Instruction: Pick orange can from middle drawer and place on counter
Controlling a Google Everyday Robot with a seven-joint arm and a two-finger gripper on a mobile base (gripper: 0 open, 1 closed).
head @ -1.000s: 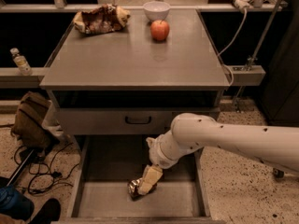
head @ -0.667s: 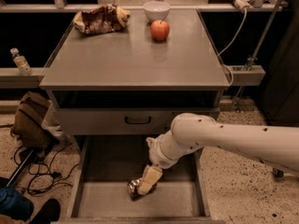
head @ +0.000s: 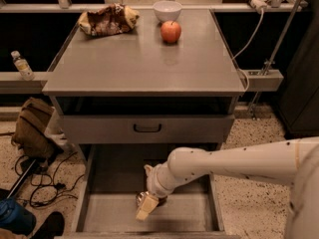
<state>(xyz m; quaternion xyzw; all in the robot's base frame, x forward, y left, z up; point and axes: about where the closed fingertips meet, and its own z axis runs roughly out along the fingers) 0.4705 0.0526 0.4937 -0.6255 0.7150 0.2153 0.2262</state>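
The middle drawer [head: 99, 215] is pulled open at the bottom of the view, grey with a flat floor. The orange can [head: 141, 198] shows as a small shiny object on the drawer floor, near the front middle. My gripper [head: 144, 208] reaches down into the drawer from the right on a white arm and sits right at the can, partly covering it. I cannot tell whether it grips the can. The counter [head: 139, 59] is the broad grey top of the cabinet above.
On the counter stand a red apple [head: 171, 32], a white bowl [head: 167, 10] and a brown and yellow snack bag [head: 107, 20] at the back. A shut drawer front with a black handle [head: 147, 128] lies above the open drawer. A bag and cables [head: 35, 133] lie on the floor to the left.
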